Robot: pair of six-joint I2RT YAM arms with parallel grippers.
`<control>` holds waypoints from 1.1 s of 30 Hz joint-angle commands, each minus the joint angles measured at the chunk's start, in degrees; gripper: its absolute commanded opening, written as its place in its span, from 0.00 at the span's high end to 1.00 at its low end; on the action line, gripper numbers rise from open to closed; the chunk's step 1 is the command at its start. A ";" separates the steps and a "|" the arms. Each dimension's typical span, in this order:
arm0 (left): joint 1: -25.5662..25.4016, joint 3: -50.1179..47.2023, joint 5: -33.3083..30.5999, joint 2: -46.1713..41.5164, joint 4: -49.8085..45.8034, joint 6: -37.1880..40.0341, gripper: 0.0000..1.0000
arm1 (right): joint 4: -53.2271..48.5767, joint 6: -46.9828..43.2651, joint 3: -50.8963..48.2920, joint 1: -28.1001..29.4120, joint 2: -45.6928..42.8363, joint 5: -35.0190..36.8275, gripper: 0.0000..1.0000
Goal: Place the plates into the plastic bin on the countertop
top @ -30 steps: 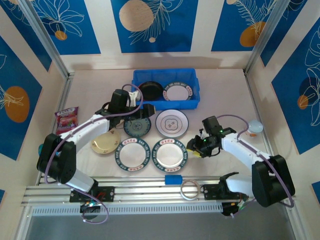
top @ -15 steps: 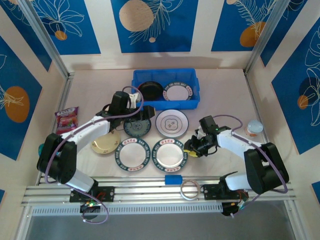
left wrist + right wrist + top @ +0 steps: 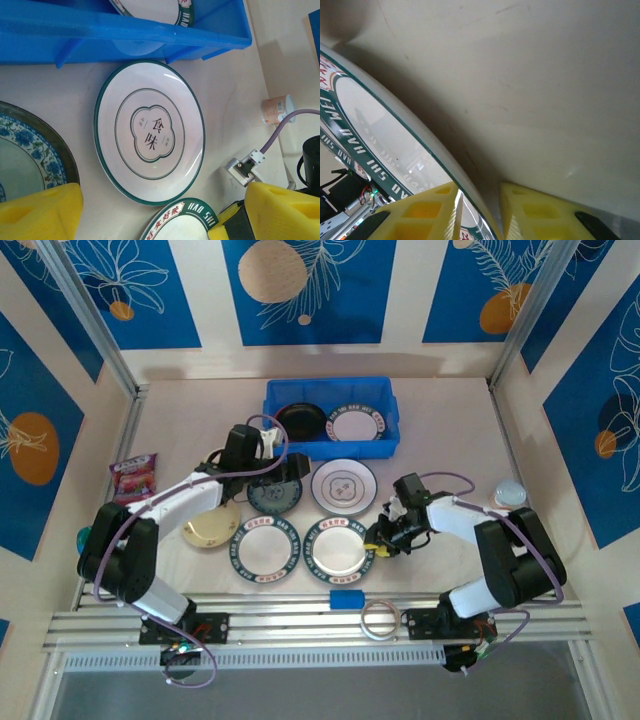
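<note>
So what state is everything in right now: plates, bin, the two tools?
left tool: open, empty.
right tool: straddling the edge of the green-rimmed plate; grip unclear.
plastic bin: upright, holding a black plate and a rimmed plate.
patterned plate: flat on the countertop, untouched.
teal plate: flat on the countertop.
cream plate: flat on the countertop.
second green-rimmed plate: flat, untouched.

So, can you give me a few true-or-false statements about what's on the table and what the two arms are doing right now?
1. The black plate lies in the blue bin. True.
2. The left gripper is gripping a plate. False: it is open and holds nothing.
3. The right gripper straddles the rim of a green-rimmed plate. True.
4. The pink snack packet lies in the bin. False: it lies on the countertop, near its left edge.
</note>
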 commanded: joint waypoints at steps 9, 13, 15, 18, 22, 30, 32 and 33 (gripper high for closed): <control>-1.33 1.24 -0.54 1.12 -0.13 0.30 0.16 | 0.41 -0.60 -1.86 -0.18 -2.44 -1.45 0.91; -1.52 2.42 -0.36 1.14 -1.18 0.82 0.16 | -1.07 -1.11 -2.50 -0.14 -5.73 -1.12 0.97; -1.52 3.16 -0.40 0.89 -2.06 1.33 0.16 | -2.63 -1.31 -2.66 0.20 -7.63 -0.95 1.00; -1.51 4.53 -0.11 0.68 -3.55 2.09 0.16 | -4.59 -0.77 -2.62 1.00 -11.76 -1.41 1.00; -1.52 6.77 0.71 0.48 -5.72 2.93 0.16 | -8.25 1.59 0.26 2.34 -17.49 -3.80 1.00; -0.07 10.31 3.59 0.35 -7.80 3.72 0.17 | -14.09 -0.76 14.79 0.74 -17.72 -1.51 1.00; 0.57 10.71 4.21 0.26 -7.68 3.39 0.18 | -13.55 -1.39 18.53 -0.65 -15.27 -2.08 1.00; 0.86 10.83 4.61 0.14 -7.49 3.22 0.18 | -12.77 -1.40 19.96 -1.07 -14.34 -2.20 1.00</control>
